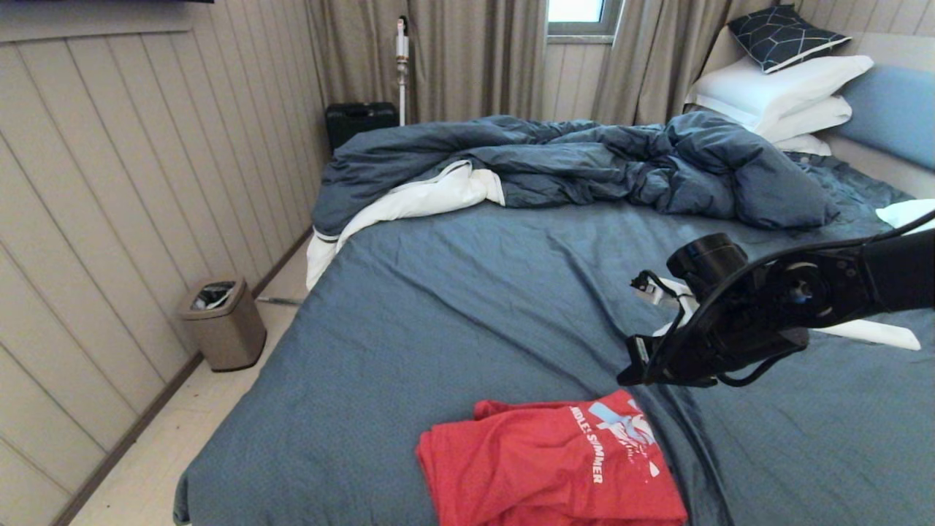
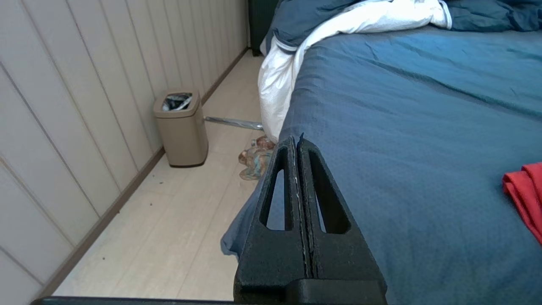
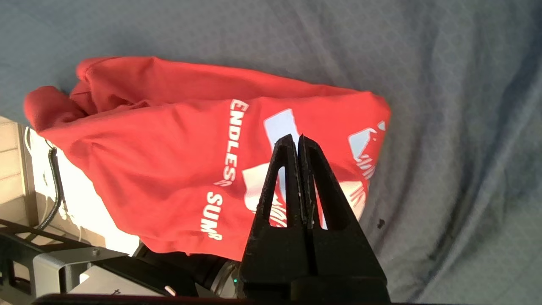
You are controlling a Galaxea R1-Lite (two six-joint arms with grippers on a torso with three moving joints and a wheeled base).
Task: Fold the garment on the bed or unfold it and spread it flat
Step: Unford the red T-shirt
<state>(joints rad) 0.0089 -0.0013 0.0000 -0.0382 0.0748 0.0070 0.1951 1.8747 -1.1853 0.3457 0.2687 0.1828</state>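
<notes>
right gripper (image 3: 298, 142) was clamped shut, empty, above the bunched garment (image 1: 540, 467) at the bed (image 1: 453, 307) edge; a closed-jaw poke could've nudged it off.

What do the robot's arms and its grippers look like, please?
The right arm is matte black with round joints and thin black cables looped outside. The left gripper and the right gripper each have two black wedge-shaped fingers with long slot cut-outs.

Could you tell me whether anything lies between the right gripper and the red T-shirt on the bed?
Nothing visible does. The right gripper, shut, hangs above the red T-shirt, which lies bunched on the bed near its front edge.
</notes>
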